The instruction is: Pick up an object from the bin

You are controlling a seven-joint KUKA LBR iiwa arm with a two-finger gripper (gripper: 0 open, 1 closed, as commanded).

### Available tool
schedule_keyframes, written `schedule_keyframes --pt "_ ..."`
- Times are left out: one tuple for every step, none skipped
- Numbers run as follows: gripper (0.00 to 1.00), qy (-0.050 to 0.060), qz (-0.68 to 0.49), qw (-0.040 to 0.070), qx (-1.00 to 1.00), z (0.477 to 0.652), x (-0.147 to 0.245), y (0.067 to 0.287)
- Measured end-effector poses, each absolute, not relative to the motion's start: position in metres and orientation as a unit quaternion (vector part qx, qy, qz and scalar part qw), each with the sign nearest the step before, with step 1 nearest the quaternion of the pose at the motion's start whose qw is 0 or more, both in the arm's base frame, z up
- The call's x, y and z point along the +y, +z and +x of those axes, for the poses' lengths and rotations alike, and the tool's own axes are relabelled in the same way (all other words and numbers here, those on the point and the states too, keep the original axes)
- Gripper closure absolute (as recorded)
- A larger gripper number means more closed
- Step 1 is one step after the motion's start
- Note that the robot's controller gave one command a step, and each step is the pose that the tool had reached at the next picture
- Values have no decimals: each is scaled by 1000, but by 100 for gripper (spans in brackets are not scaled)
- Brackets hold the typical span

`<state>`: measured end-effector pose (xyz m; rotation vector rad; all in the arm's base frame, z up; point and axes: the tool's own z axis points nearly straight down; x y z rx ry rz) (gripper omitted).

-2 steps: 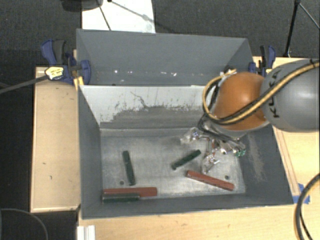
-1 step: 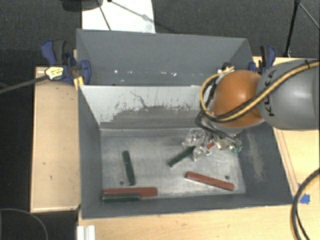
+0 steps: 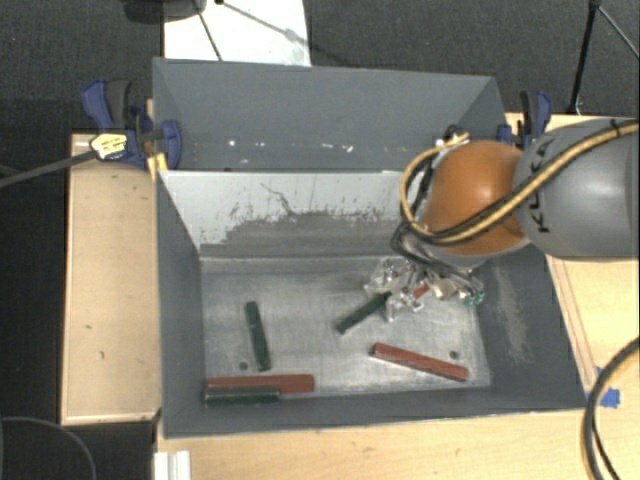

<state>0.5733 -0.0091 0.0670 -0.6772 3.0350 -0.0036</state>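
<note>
1. The arm enters from the right. Its orange cover (image 3: 470, 198) sits above the right half of the bin (image 3: 300, 118).
2. The gripper (image 3: 398, 296) is low over the floor, right of centre.
3. Gripper state: whether it is released, clenched or grasping cannot be determined from this view.
4. A green stick (image 3: 358, 318) lies tilted at mid-floor. Its upper right end appears to meet the gripper, and its lower left end points towards the bin centre.
5. A red stick (image 3: 420, 361) lies just in front of the gripper, apart from the green stick.
6. A second green stick (image 3: 257, 334) lies well to the left, nearly upright in the view.
7. A red bar (image 3: 262, 382) lies along the front wall, with a third green stick (image 3: 240, 398) touching its near side.
</note>
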Motion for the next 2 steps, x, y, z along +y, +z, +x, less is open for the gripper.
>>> schedule_keyframes --pt "100 -1 -217 15 976 574 -9 69" --pt "100 -1 -217 12 976 575 -9 71"
